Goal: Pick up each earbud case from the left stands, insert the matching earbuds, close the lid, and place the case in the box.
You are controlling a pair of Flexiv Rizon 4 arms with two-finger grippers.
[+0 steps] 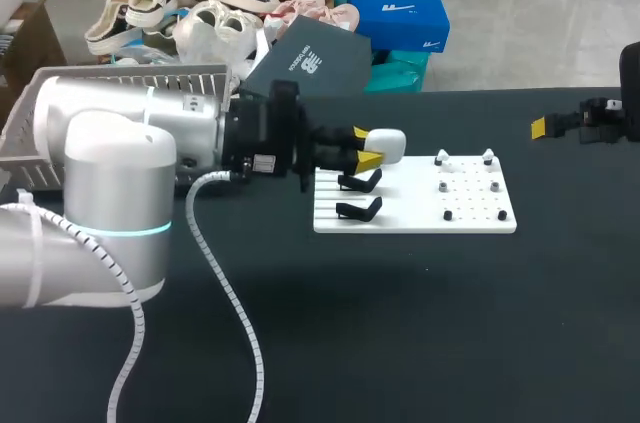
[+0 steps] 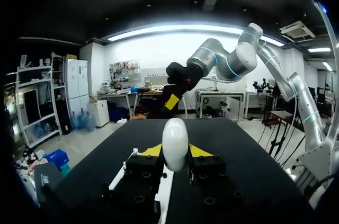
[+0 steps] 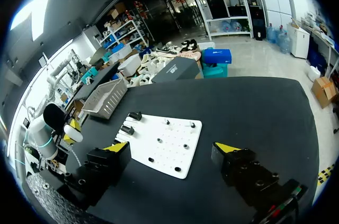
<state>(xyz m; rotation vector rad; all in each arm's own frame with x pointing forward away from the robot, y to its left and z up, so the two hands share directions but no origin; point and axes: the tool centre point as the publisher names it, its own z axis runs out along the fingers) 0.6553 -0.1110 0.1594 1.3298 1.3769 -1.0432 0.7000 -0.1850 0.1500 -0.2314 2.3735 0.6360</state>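
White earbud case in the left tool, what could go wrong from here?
1. The smooth, rounded white earbud case is held only between the yellow tips of the left tool, so it might slip or twist.
2. The two black stands on the white board lie close by that tool; a low move could knock them.
3. The right tool is open and far off, so it could not steady the case.

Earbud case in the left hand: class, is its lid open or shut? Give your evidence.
Shut. The case is one smooth white oval, no lid raised, gripped between the left hand's yellow tips.
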